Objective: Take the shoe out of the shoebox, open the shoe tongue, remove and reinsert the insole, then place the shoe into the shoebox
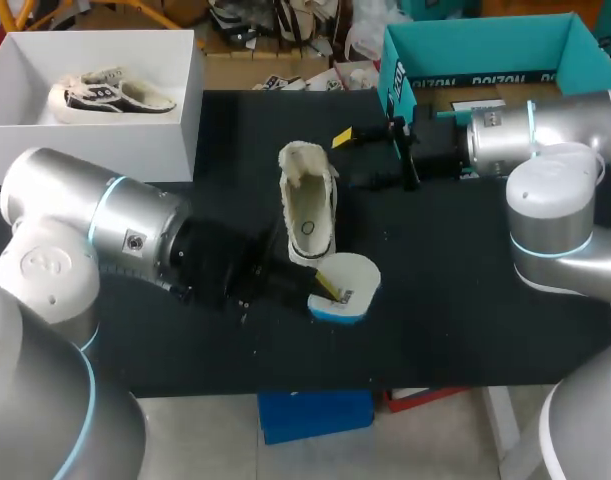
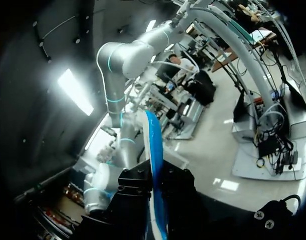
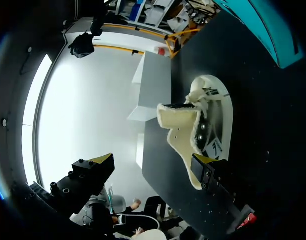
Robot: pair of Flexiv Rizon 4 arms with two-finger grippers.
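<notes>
Left pincer [image 1: 323, 287] clamps insole [image 1: 357, 274] edgewise, just beside shoe [image 1: 310, 208].

In the left wrist view the insole [image 2: 154, 160] runs off the edge between the fingers [image 2: 135, 195] of our left gripper [image 2: 155, 205]; their yellow tips are hidden. In the right wrist view a right finger [image 3: 215, 177] covers one end of the shoe [image 3: 213, 120].

black lettering on teal shoebox [image 1: 485, 48] wall
</notes>
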